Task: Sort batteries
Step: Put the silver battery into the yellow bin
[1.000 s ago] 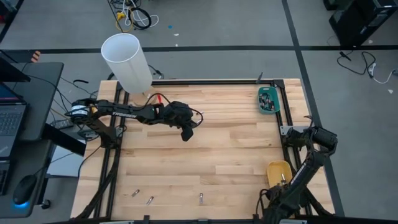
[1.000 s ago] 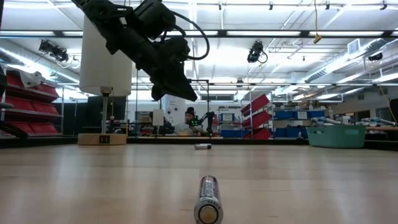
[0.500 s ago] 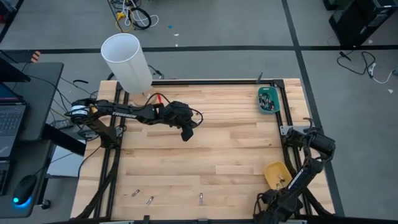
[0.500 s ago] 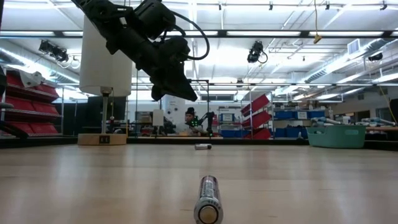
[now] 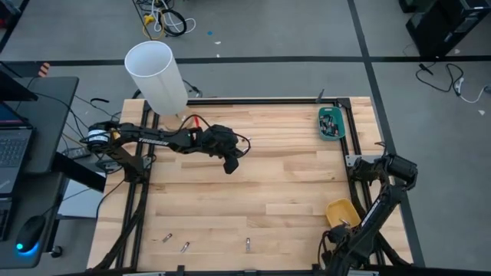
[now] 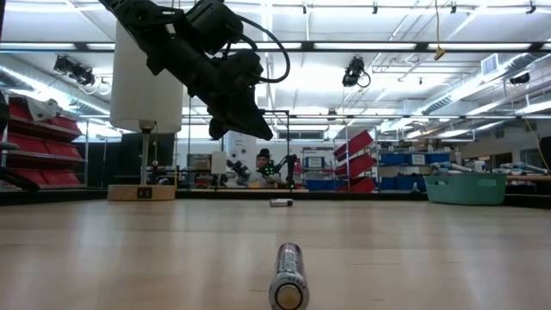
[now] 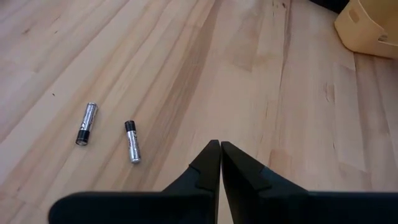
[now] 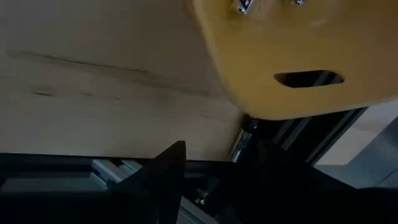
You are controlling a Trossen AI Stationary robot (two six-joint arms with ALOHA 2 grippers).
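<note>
Sorting, partly done. The teal tray [image 5: 331, 123], at the far right edge of the table [image 5: 261, 192], already holds a heap of cells, and the yellow tray [image 5: 340, 211], at the right edge nearer the front, shows at least two cell ends inside it in the right wrist view; the count in either tray cannot be told. Three batteries [image 5: 184, 247] lie loose along the table's front edge, well apart from the yellow tray, so by this showing at least those three are left to sort. One of them [image 6: 287, 275] lies end-on just before the low camera, and a further small cell [image 6: 281, 203] seems to lie far back on the table in that view. The left gripper [image 5: 229, 166] hangs above the table's middle-left, well back from the front-edge cells, its fingers [image 7: 211, 163] pressed together on nothing; two of the loose cells [image 7: 131, 141] lie ahead of and to one side of those tips, apart from them. The right gripper [image 5: 343, 225] sits just beside the yellow tray's front rim, jaws spread, holding nothing visible; its own fingertips are mostly hidden.
</note>
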